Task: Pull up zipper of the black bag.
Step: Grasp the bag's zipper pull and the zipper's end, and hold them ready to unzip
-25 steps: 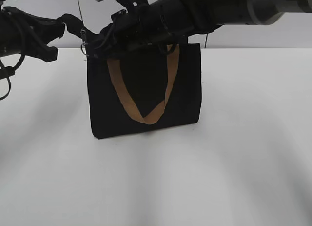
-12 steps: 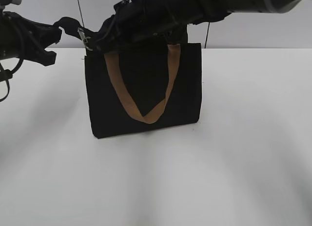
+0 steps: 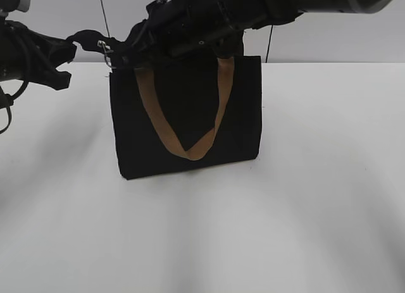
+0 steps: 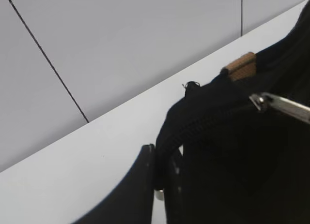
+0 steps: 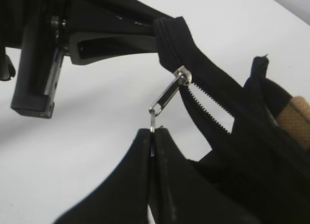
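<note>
The black bag (image 3: 190,116) stands upright on the white table with a tan strap handle (image 3: 186,150) hanging down its front. My left gripper (image 4: 162,171) is shut on the black zip tape end (image 4: 193,108) at the bag's top left corner; it also shows in the exterior view (image 3: 69,43). My right gripper (image 5: 154,137) is shut on the ring pull of the silver zipper (image 5: 169,93), which sits near the tape end (image 3: 107,52). The zip line (image 5: 213,117) behind the slider gapes open.
The white table (image 3: 285,211) spreads around the bag. A light wall with dark seams (image 3: 101,11) stands behind. The right arm (image 3: 266,8) reaches across above the bag's top.
The right gripper has risen slightly and the left one has moved down a little. The bag's top left corner is pulled tauter; the left arm has drawn back a little.
</note>
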